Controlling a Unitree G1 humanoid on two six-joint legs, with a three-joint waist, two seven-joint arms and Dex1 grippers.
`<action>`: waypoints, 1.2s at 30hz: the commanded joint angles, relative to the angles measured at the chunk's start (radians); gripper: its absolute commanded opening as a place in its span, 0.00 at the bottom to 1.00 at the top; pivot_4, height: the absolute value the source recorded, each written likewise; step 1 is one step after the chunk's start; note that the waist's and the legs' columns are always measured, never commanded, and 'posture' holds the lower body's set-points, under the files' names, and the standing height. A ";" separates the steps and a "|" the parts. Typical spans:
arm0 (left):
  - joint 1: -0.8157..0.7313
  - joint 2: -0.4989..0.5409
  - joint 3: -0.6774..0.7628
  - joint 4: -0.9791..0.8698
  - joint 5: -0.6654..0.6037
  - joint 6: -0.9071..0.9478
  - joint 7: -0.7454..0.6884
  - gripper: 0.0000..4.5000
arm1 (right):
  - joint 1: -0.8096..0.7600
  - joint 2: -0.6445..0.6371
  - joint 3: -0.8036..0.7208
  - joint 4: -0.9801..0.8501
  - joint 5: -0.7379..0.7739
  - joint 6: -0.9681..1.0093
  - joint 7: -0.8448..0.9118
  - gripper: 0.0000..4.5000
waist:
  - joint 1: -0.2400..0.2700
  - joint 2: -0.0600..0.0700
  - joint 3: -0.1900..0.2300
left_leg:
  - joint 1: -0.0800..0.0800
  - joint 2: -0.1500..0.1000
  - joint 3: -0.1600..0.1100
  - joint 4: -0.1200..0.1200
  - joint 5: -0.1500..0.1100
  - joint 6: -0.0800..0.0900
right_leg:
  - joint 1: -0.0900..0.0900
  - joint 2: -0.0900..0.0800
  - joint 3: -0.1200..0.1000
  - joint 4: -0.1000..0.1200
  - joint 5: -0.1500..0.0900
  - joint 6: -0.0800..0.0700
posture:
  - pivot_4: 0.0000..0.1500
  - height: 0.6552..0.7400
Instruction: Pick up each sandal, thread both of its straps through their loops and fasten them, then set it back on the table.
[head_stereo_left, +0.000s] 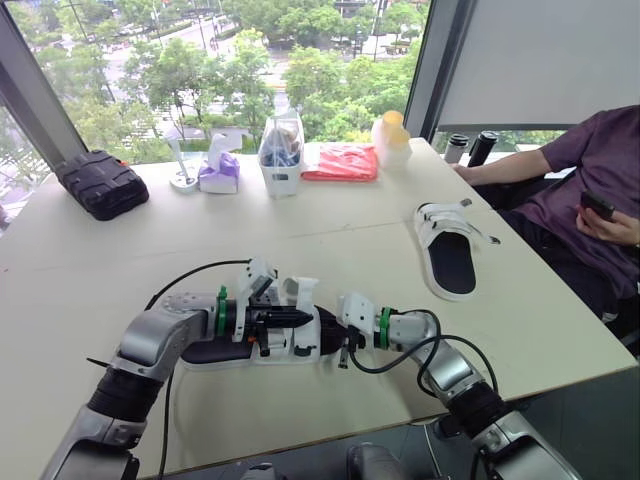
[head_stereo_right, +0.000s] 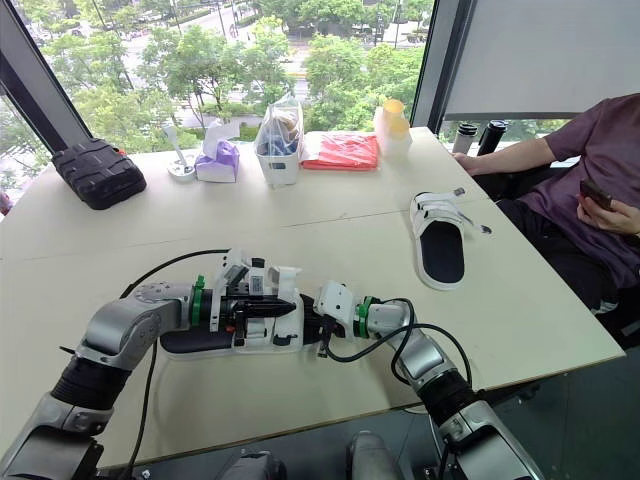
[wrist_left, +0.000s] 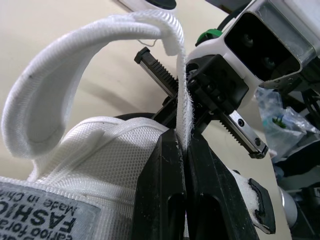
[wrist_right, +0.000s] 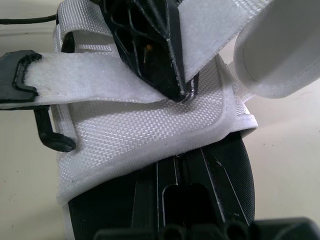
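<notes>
The near sandal (head_stereo_left: 262, 345), a white upper on a black sole, lies near the front edge of the tabletop (head_stereo_left: 330, 225), lengthwise between the two hands. The left hand (head_stereo_left: 298, 317) reaches over it from the robot's left. In the left wrist view its two black fingers (wrist_left: 160, 190) are pressed together with the white strap (wrist_left: 180, 95) nipped edge-on between them. From that pinch the strap rises and arches over in a tall loop back to the upper. The right hand (head_stereo_left: 344, 348) comes in from the opposite side, at the sandal's end and close to the left hand; it is closed. In the right wrist view the pinched strap (wrist_right: 95, 82) lies flat across the mesh upper, fuzzy face showing, and ends in a black tab. A black loop (wrist_right: 52, 137) sits just beside the edge of the upper, near that tab.

The far sandal (head_stereo_left: 446, 248) rests sole down on the robot's right side of the tabletop, well apart from the hands, with a strap end sticking out sideways.

Along the far edge stand a black case (head_stereo_left: 100, 183), a purple tissue pack (head_stereo_left: 218, 170), a clear container (head_stereo_left: 281, 150), a red folded bag (head_stereo_left: 340, 162) and a bottle with a yellow cap (head_stereo_left: 392, 138). A person (head_stereo_left: 590, 160) sits at the right edge, one forearm on the tabletop, holding a phone (head_stereo_left: 597, 205)
</notes>
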 joint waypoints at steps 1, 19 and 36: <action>-0.022 -0.002 0.030 -0.023 -0.037 0.023 -0.005 0.01 | 0.055 -0.009 0.062 0.183 -0.118 0.083 -0.033 0.00 | 0.000 0.000 0.000 | 0.000 0.000 0.000 0.000 0.000 0.000 | 0.000 0.000 0.000 0.000 0.000 0.000 | 1.00 1.00; 0.144 0.070 0.056 -0.313 -0.151 0.145 0.043 0.74 | 0.054 -0.008 0.068 0.189 -0.122 0.077 -0.031 0.00 | -0.002 0.001 0.001 | 0.000 0.002 0.001 0.000 -0.001 -0.001 | -0.001 0.001 0.000 0.000 0.000 0.000 | 1.00 1.00; 0.169 0.028 -0.136 -0.310 0.005 0.032 0.092 0.74 | 0.061 -0.013 0.065 0.181 -0.118 0.080 -0.029 0.00 | 0.001 0.013 -0.005 | 0.000 0.011 0.001 -0.002 -0.004 -0.006 | 0.000 -0.001 -0.019 -0.018 0.000 -0.001 | 1.00 1.00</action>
